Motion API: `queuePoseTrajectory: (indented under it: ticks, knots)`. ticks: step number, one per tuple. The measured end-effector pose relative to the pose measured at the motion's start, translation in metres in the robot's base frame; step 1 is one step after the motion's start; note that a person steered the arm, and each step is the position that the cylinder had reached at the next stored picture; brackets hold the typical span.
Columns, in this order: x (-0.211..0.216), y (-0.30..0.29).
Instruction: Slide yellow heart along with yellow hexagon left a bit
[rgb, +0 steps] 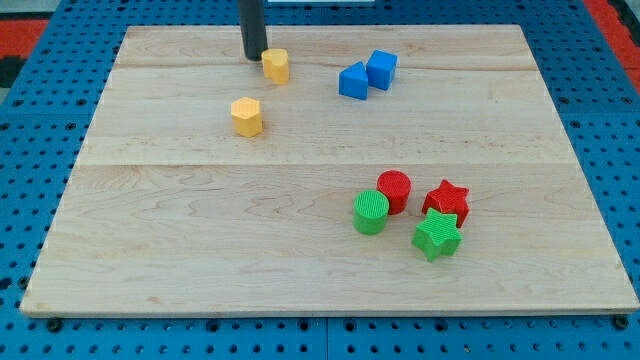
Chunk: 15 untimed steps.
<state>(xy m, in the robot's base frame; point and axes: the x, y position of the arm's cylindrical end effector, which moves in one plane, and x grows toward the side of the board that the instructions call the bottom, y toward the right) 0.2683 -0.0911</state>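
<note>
yellow heart (276, 65) sits near the view's top, left of centre, on the wooden board (200, 250). yellow hexagon (246, 116) is below it and slightly further to the view's left, apart from it, not touching. So they're two separate pieces, not a stack or a pair in contact.

my tip (254, 56) is down at the board just on the view's left of the heart, touching or nearly so; can't tell which. No jaws here, just a plain rod, nothing to open, close or pinch.

Handling, my read: both look like small rigid plastic blocks, light, flat-bottomed, low friction on smooth wood. They'll slide easily and spin if pushed off-centre. No gripping possible, push only. Contact should be on the view's right face of each, through the middle. The heart's lobed outline makes that less forgiving than the hexagon's flat sides.

Issue: tip is on the wrong side of the heart for a leftward push. Needs to route round to its right side first without nudging it.

Others well clear: blue triangular block (352, 81) touching blue cube (381, 69) to the view's right; red cylinder (394, 190), green cylinder (370, 212), red star (446, 201), green star (437, 235) clustered lower right.
</note>
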Motion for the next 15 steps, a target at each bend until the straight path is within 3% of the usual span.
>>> queuePoseTrajectory:
  ticks: [2,4,5,8,10,13,14,15]
  knots:
    - [-0.034,0.008]
    - [0.012,0.013]
    - [-0.012,0.023]
    - [0.032,0.039]
    - [0.035,0.083]
    - [0.069,-0.012]
    - [0.072,-0.023]
    - [0.046,0.007]
